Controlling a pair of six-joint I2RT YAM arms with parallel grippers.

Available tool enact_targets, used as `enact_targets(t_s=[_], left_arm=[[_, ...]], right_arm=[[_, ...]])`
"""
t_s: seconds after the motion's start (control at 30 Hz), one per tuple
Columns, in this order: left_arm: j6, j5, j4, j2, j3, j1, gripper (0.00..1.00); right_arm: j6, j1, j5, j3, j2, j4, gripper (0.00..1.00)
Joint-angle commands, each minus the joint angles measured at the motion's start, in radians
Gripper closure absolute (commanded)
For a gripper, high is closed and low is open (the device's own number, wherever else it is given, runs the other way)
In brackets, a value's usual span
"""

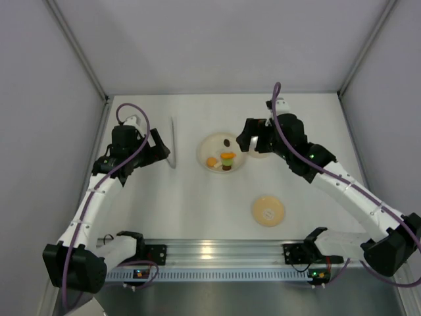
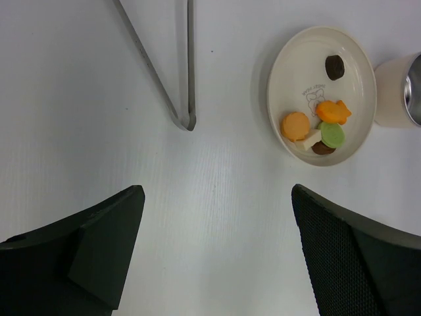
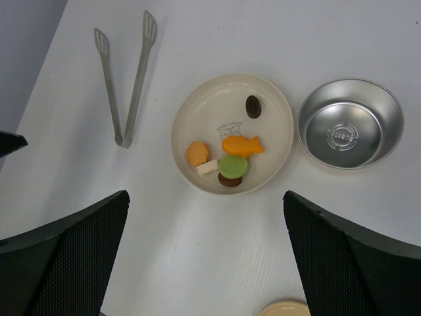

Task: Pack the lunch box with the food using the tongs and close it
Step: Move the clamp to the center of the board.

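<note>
left end effector (image 2: 217, 263) and right end effector (image 3: 205, 263) both gaping wide and empty, tongs (image 3: 140, 72) flat on the tabletop (image 3: 263, 39) near the plate (image 3: 210, 105)

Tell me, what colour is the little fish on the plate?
Orange. The fish-shaped piece shows best in the right wrist view.

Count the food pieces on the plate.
6: a brown oval alone at the far side; clustered nearer, an orange fish, orange disc, green disc, white piece, and brown piece partly under the green. Others may be hidden.
</note>
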Motion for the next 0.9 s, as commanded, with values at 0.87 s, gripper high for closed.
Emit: enact_targets(t_s=[0.87], left_arm=[[-0.108,-0.374,-0.081,0.007,0.044,0.053,0.02]], right_arm=[[-0.049,0.121,-0.021,0.352,0.421,0.051,0.0]])
